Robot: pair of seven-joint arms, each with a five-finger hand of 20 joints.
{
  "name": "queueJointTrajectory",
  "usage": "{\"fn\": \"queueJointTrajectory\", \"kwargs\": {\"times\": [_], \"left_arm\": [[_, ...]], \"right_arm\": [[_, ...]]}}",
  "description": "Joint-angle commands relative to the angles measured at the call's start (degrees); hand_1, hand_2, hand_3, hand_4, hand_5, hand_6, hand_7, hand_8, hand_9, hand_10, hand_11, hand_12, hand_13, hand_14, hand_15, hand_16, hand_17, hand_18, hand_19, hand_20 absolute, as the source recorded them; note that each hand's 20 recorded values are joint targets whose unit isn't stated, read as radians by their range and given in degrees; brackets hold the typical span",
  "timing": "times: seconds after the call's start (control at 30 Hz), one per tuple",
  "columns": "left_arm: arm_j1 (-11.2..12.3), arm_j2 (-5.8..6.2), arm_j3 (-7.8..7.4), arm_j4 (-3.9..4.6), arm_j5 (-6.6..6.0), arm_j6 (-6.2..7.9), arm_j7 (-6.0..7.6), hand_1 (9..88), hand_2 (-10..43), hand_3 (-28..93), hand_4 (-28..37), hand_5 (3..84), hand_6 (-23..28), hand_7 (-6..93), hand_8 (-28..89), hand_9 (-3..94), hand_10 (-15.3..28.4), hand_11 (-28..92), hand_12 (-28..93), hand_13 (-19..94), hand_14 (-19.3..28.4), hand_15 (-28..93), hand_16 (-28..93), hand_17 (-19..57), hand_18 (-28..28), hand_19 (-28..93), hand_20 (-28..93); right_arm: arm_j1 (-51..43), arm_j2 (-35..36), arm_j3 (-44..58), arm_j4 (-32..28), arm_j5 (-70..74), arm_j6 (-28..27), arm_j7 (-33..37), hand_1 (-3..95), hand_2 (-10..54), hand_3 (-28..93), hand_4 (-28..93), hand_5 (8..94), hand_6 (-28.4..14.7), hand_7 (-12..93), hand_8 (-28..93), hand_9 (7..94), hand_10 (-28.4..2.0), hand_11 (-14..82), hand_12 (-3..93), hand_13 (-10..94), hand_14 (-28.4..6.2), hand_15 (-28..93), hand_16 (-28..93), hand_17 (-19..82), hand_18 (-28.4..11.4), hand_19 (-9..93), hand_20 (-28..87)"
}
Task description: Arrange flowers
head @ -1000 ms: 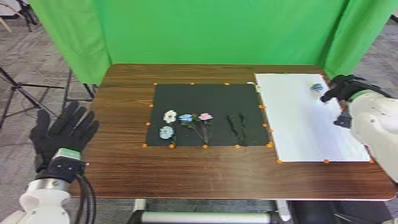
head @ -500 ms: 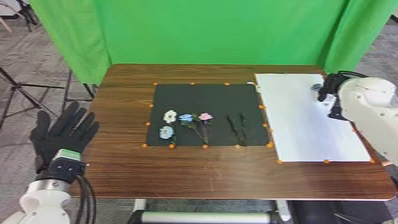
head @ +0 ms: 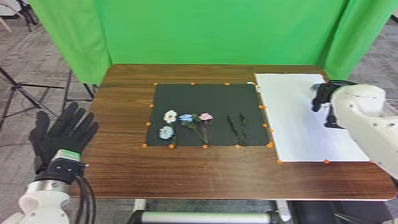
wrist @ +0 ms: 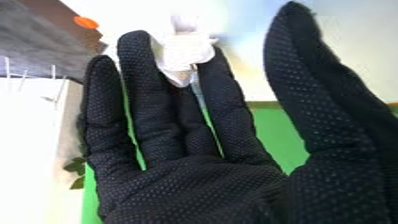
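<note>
Left of the black mat (head: 204, 95), and a bit nearer, the left hand (head: 64, 131) has its fingers straight and spread, with nothing in it. The brown table (head: 178, 175) reaches past the mat on all sides.

On the mat, at its near left part, a light blue flower (head: 166, 132) has a short stem pointing to the near edge. Two green sprigs (head: 237, 127) lie side by side on the mat's right half, long way near to far, with the near ends leaning right. Left of the mat's middle, the pink flower (head: 205, 116) has its head far and its stem running almost straight nearer. The blue flower (head: 186, 117) has a stem slanting nearer and right. The white flower (head: 170, 116) is left of it. Orange dots (head: 205, 146) go round the mat.

Right of the mat is a white sheet (head: 302, 135). The right hand (head: 330, 97) is over its far part, partly hiding another blue bloom (head: 315, 86). Its fingers are partly bent, thumb well apart. In the right wrist view, a blurry white thing (wrist: 184, 55) is by the fingertips; I can't tell if it is held. Past the mat hangs a green cloth (head: 222, 35).
</note>
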Motion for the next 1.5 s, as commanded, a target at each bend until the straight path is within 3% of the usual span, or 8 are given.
{"fn": "queueJointTrajectory", "kwargs": {"times": [0.03,0.13,0.43,0.57,0.73,1.0,1.23,1.5], "left_arm": [[1.3,-0.75,-0.8,-0.45,-0.25,-0.1,-1.06,25.3,12.2,68,-28.3,34.6,6.3,17.0,-11,26.8,13.2,21,8,16,13.3,31,-9,-3.5,11.5,25,8],[1.5,-0.83,-0.81,-0.38,-0.12,-0.4,-1.17,25.4,12.2,68,-28.3,34.6,6.3,17.0,-11,26.9,13.2,21,8,16,13.4,31,-9,-3.4,11.5,25,8],[1.0,-0.97,-1.07,-0.2,0.17,-0.53,-2.18,25.2,12.4,68,-28.3,34.8,6.8,16.5,-11,27.0,13.5,21,8,16,13.5,31,-9,-3.4,11.5,25,8],[1.4,-0.93,-1.17,-0.4,0.05,-0.19,-1.94,25.3,12.4,68,-28.3,34.8,6.7,16.6,-11,27.0,13.5,22,8,16,13.4,31,-9,-3.4,11.5,25,8],[1.5,-0.88,-1.21,-0.34,-0.07,-0.25,-1.55,25.3,12.4,68,-28.3,34.8,6.7,16.6,-11,26.9,13.3,21,8,16,13.4,31,-9,-3.5,11.5,25,8],[1.6,-0.77,-0.95,-0.44,-0.54,-0.16,-0.67,25.2,12.4,68,-28.3,34.7,6.7,16.6,-11,26.8,13.3,21,8,16,13.4,31,-9,-3.5,11.6,26,8],[1.4,-0.98,-0.97,-0.3,-0.02,-0.38,-1.31,25.3,12.4,68,-28.3,34.7,6.7,16.5,-11,26.7,13.4,22,8,16,13.4,31,-9,-3.4,11.5,25,8],[1.6,-0.87,-1.33,-0.44,0.09,-0.36,-1.57,25.4,12.3,68,-28.3,34.7,6.7,16.4,-11,26.7,13.4,21,8,16,13.4,31,-9,-3.4,11.5,25,8]], "right_arm": [[-5.0,1.7,1.0,-3.4,-2.0,14.7,3.0,39.0,-9.5,79,-28,49.7,-4.1,26,-16,48.3,-16.0,19.7,15.9,44,-13.7,48,11,29,-21.1,76,29],[-5.1,2.0,1.6,-4.6,-1.0,11.1,4.6,45.1,-9.5,81,-28,54.2,-3.4,28,-16,56.1,-14.7,25.8,18.1,51,-11.9,50,12,31,-19.9,77,28],[-8.3,2.9,3.0,-7.4,-4.0,16.9,6.3,48.5,-9.5,80,-28,60.2,-3.0,27,-15,62.3,-14.4,26.1,18.8,57,-10.9,47,14,38,-16.8,77,26],[-10.2,3.6,3.9,-9.8,-5.6,22.4,7.6,39.7,-9.5,80,-28,55.6,-4.0,25,-15,56.4,-16.4,20.4,17.6,48,-14.1,44,13,33,-20.9,78,25],[-7.2,3.1,4.1,-9.3,-1.6,11.1,10.8,33.3,-9.5,79,-28,49.2,-5.9,21,-14,47.3,-19.4,16.4,16.5,39,-17.5,42,10,29,-22.9,74,23],[-0.7,0.9,-0.6,-2.3,2.1,5.1,10.5,28.5,-9.5,75,-28,41.8,-8.4,16,-11,37.5,-22.7,10.6,14.7,31,-18.5,34,6,27,-24.2,68,19],[-2.0,0.7,-0.1,-0.1,2.2,4.8,6.2,34.1,-9.5,77,-28,44.2,-6.9,19,-12,42.7,-19.4,13.7,14.4,37,-16.4,36,7,28,-22.4,71,19],[-4.6,0.7,0.5,-0.4,0.1,5.5,4.1,46.7,-9.5,80,-28,58.9,-2.4,27,-16,63.3,-14.4,23.8,16.9,57,-12.1,44,11,35,-19.8,78,21]]}}
